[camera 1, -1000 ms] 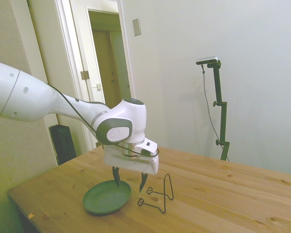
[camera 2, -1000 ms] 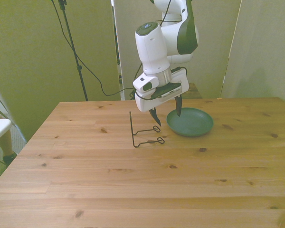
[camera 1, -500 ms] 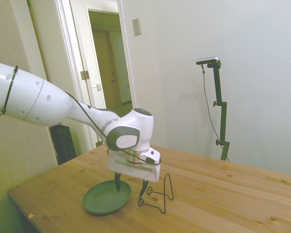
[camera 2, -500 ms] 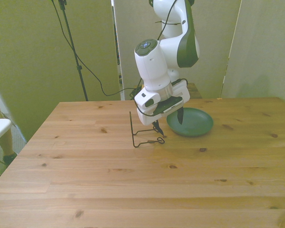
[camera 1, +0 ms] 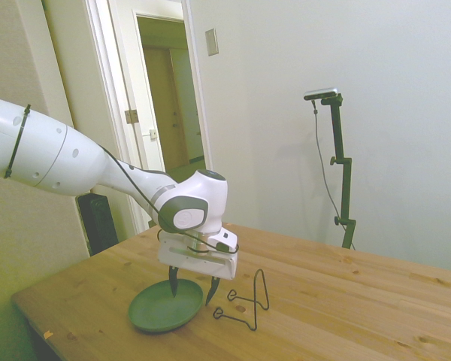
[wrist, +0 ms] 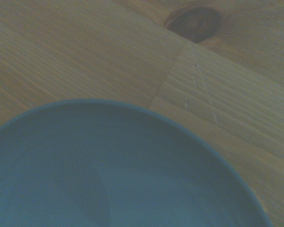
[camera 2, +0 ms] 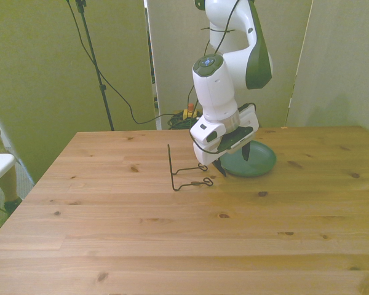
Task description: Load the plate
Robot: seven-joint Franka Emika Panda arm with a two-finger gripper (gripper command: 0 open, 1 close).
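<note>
end effector [camera 1: 191, 287]: I see fingers spread, straddling the plate's rim
plate: round sage-green plate [camera 1: 164, 308], flat on wooden tabletop [camera 1: 346, 301]
stand: thin black wire stand [camera 2: 186, 169], at plate's 9 o'clock in front view

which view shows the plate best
The side view: the plate shows nearly whole on the table, with the open gripper straddling its rim. In the front view the gripper hides part of it. The wrist view shows only part of it, close up.
</note>
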